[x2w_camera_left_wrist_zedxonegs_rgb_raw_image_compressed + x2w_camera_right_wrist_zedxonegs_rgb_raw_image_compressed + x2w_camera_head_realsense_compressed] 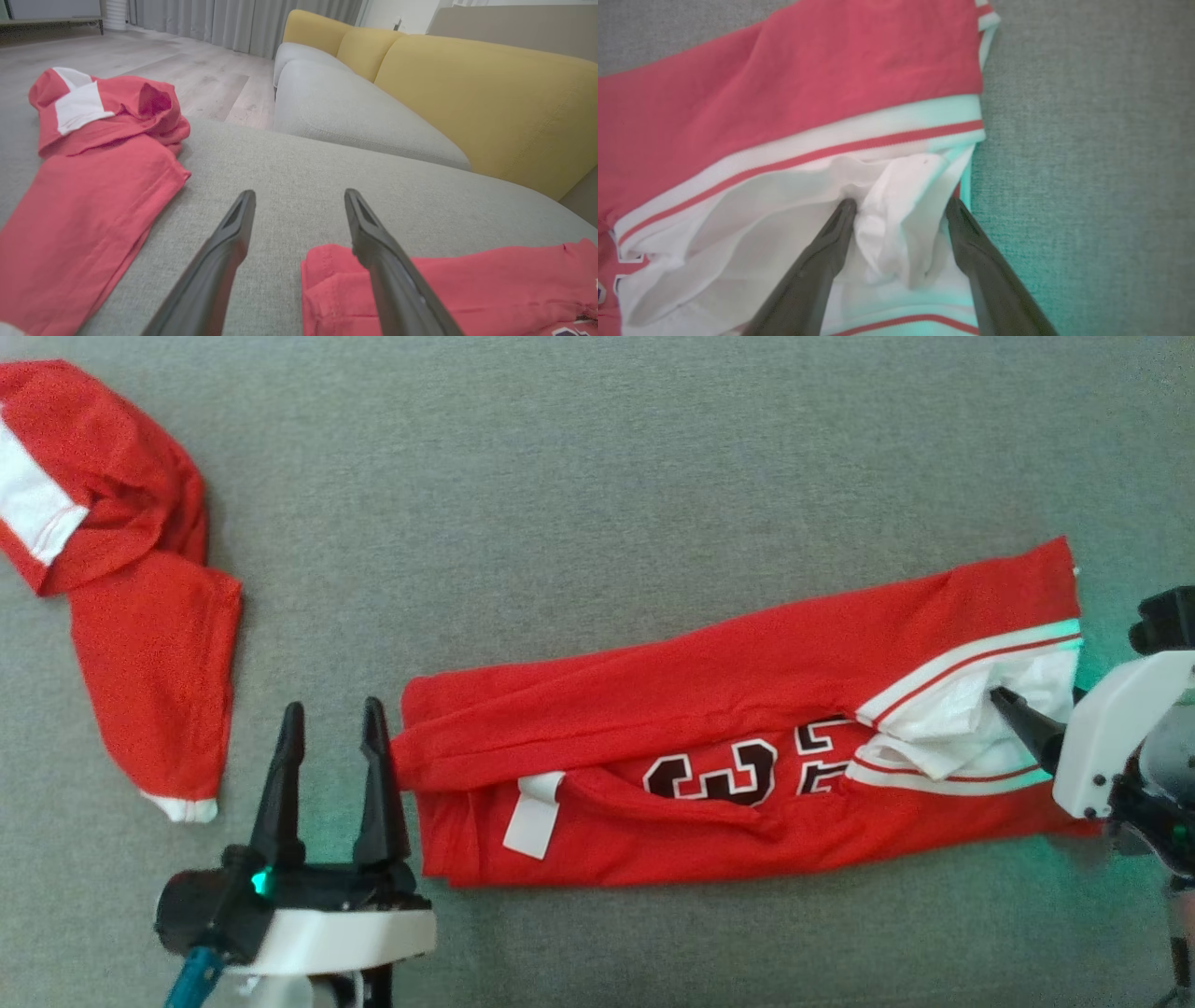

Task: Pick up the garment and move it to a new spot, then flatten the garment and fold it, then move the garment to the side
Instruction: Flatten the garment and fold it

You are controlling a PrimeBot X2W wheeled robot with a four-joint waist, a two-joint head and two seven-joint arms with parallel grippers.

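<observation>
The garment (700,709) is a red jersey with dark numbers and white striped trim, folded into a long band across the grey cushion. My left gripper (333,706) stands open at the band's left end, its right finger against the red edge (490,280); in the left wrist view the left gripper (300,193) holds nothing. My right gripper (1013,705) is at the band's right end, over the white trimmed part. In the right wrist view the right gripper (902,203) is open, with a loose bunch of white fabric (896,224) between its fingers.
A second red and white garment (149,644) lies crumpled at the far left of the grey surface (597,476). Beyond it, the left wrist view shows a grey sofa seat (350,107) with a yellow backrest (467,93) and wooden floor (196,79).
</observation>
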